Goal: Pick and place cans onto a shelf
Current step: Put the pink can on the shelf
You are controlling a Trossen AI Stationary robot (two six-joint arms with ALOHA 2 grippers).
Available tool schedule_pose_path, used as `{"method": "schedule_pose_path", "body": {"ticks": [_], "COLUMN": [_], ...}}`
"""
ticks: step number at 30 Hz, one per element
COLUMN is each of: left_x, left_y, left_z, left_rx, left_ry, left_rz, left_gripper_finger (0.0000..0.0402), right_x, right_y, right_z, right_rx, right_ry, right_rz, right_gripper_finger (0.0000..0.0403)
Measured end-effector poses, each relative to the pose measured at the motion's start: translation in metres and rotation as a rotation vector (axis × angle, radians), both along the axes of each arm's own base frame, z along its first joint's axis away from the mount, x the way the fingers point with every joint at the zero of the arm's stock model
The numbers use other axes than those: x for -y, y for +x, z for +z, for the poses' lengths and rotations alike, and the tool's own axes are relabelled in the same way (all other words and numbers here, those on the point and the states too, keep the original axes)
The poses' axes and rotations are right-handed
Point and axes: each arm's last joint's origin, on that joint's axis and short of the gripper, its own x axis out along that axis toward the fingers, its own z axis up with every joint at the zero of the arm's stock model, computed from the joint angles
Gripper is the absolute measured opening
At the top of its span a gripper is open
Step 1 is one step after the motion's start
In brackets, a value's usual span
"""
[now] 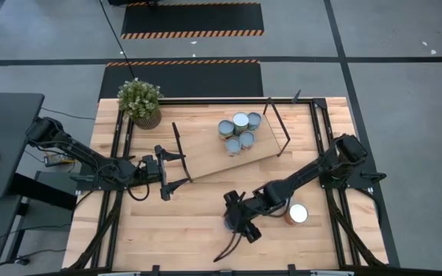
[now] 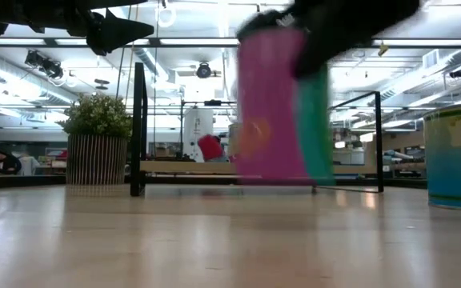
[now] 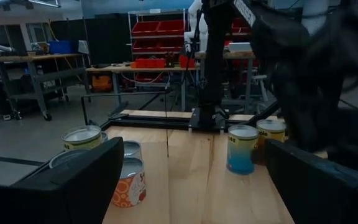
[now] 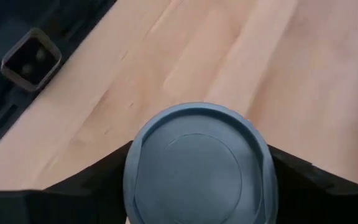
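My right gripper (image 1: 232,221) is shut on a can with a pink and green label (image 2: 272,112) over the table's near middle. The can's grey-blue round top fills the right wrist view (image 4: 199,163). The shelf (image 1: 213,149) is a light-wood board with black end frames, lying at the table's far middle. Several cans (image 1: 241,133) stand on it in a cluster. A white-topped can (image 1: 298,213) stands on the table beside the right arm. My left gripper (image 1: 184,170) is open and empty at the shelf's left end. My right gripper pinches the can between its two fingers (image 4: 95,186), which lie on opposite sides of its wall just below the top rim (image 4: 131,163). The fingers point down from above. In the low view the can stands upright with its bottom (image 2: 270,178) clear of the table.
A potted plant (image 1: 140,101) stands at the far left corner. Two cans (image 3: 242,149) show on the table past the shelf in the left wrist view. Black frame rails (image 1: 324,138) run along the table's sides. Bare wood lies along the near edge.
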Motion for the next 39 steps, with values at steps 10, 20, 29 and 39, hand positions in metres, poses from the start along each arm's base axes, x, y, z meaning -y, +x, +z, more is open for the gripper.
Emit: {"method": "schedule_pose_path", "body": {"ticks": [10,20,29,39], "left_x": [0.0,0.0,0.0,0.0], "left_y": [0.0,0.0,0.0,0.0], "left_z": [0.0,0.0,0.002,0.003], "left_rx": [-0.004,-0.002,0.013,0.017], "left_ry": [0.002,0.017,0.025,0.044], "left_rz": [-0.001,0.001,0.002,0.005], "left_gripper_finger": [0.0389,0.0389,0.0389,0.0389], "right_x": [0.061,0.17,0.228,0.235], "right_y": [0.021,0.043,0.05,0.085], "right_z": [0.064,0.068,0.053,0.062], "right_rx": [0.1,0.163,0.17,0.188], "right_ry": [-0.188,-0.222,-0.148,-0.16], "right_rz": [-0.126,-0.313,-0.371,-0.35], "right_gripper_finger": [0.0305,0.0304,0.0303,0.0304]}}
